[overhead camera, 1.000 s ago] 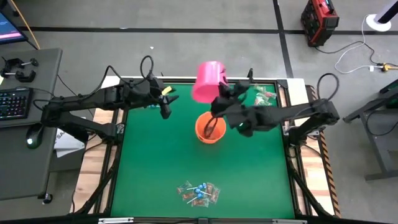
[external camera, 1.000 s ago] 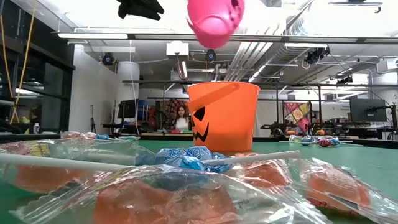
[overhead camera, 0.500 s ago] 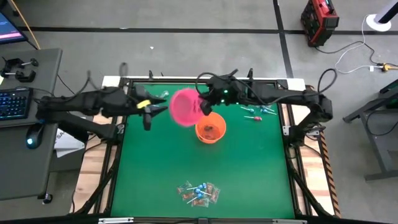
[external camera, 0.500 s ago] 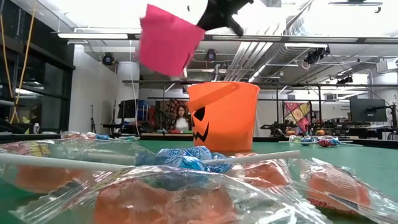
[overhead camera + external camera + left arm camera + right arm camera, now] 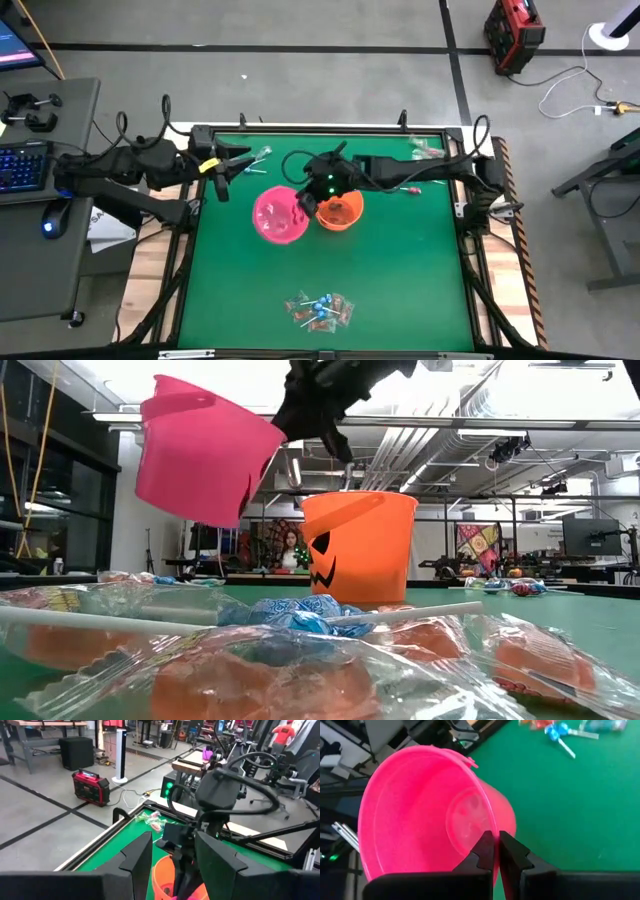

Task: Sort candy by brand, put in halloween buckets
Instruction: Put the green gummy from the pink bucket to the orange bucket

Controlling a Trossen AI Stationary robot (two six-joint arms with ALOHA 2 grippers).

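While the pink bucket (image 5: 279, 214) hung tilted above the green table (image 5: 400, 280), the right gripper (image 5: 303, 198) held it by the rim, its jaws pinched fully together on the thin pink wall. From the right wrist view the bucket's mouth faced the camera and nothing showed inside it. The orange bucket (image 5: 338, 209) stood upright on the table just beside the pink one, its dark jack-o'-lantern face turned toward the low camera.

The left gripper (image 5: 222, 168) hovered near the far left edge of the table, its jaws partly apart and holding nothing. A few lollipops (image 5: 257, 155) lay just beyond it by the far edge.

A cluster of candy (image 5: 319, 309), blue-headed lollipops and red-and-clear wrapped pieces, lay near the front edge of the table, well apart from both buckets. More wrapped pieces (image 5: 426, 152) sat near the far right corner, with another lollipop (image 5: 407, 187) close by.
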